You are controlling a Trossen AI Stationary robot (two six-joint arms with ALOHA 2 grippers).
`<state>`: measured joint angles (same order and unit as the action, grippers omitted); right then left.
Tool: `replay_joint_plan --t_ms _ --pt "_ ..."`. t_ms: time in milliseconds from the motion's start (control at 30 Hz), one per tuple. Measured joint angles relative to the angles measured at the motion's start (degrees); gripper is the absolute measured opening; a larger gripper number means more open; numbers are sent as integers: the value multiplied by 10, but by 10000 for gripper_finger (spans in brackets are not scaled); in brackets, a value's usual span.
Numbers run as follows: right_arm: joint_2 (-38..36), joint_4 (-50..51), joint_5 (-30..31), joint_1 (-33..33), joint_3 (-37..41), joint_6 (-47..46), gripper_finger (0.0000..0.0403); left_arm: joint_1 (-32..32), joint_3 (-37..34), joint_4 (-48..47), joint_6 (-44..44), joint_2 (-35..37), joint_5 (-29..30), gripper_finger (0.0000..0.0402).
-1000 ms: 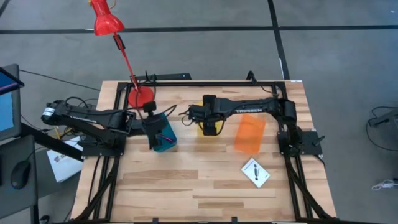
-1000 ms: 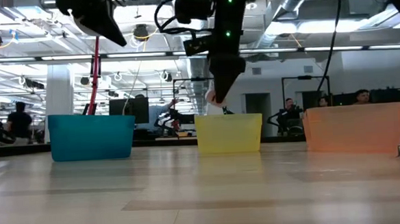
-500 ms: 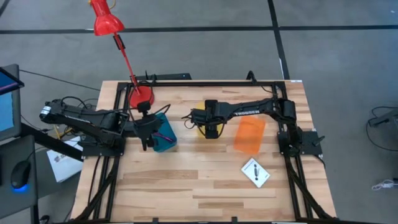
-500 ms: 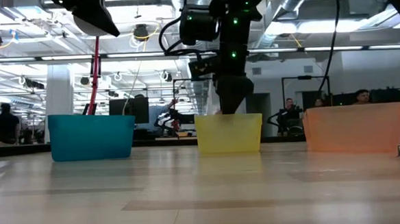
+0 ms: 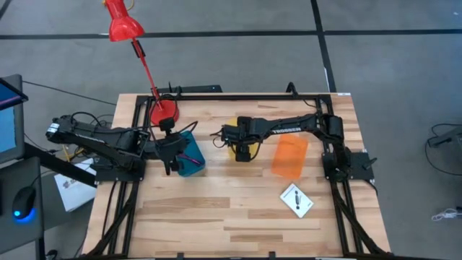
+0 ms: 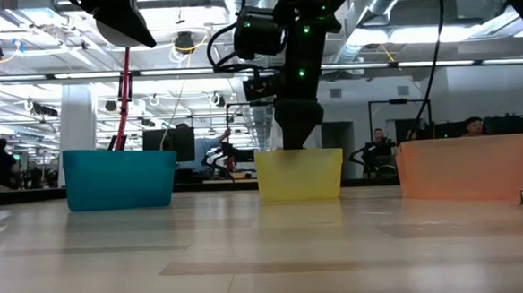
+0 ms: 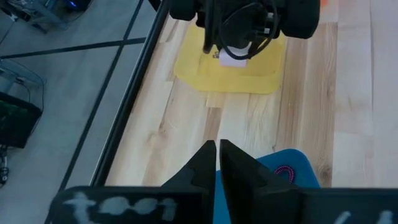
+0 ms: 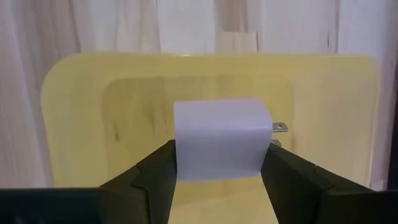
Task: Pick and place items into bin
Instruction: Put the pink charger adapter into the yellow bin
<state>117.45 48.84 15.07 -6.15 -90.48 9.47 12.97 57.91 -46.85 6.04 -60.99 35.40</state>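
Three bins stand in a row across the far half of the wooden bench [image 5: 238,217]: a teal bin [image 5: 189,160], a yellow bin [image 5: 232,148] and an orange bin [image 5: 289,157], with bare wood between each pair in the low view. The right hand [image 8: 217,163] hangs over the yellow bin, fingers pointing down into it, and clamps a pale, lavender-white block [image 8: 221,146] from both sides; two small metal prongs stick out of one of the block's faces, so it looks like a plug-in charger cube. Seen from bench height, the hand's tip sits at the bin's rim, about midway between its side walls. The left hand [image 7: 217,163] hovers by the near-left edge of the teal bin, its fingers pressed together with nothing between them; inside that bin lies a dark red looped cord [image 7: 285,172], with something pink beside it that I cannot make out. Off toward the near right, just in front of the orange bin and well apart from both arms, a white square card with a black mark [image 5: 297,200] lies flat, turned diamond-wise. Most of the near half of the bench is open wood up to the black frame rails. A red desk lamp [image 5: 133,43] stands at the far left corner.
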Motion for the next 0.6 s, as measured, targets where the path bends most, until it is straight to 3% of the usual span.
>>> replay_joint_plan --t_ms 600 --pt "0 -16 20 5 46 -2 200 0 0 2 6 0 2 11"
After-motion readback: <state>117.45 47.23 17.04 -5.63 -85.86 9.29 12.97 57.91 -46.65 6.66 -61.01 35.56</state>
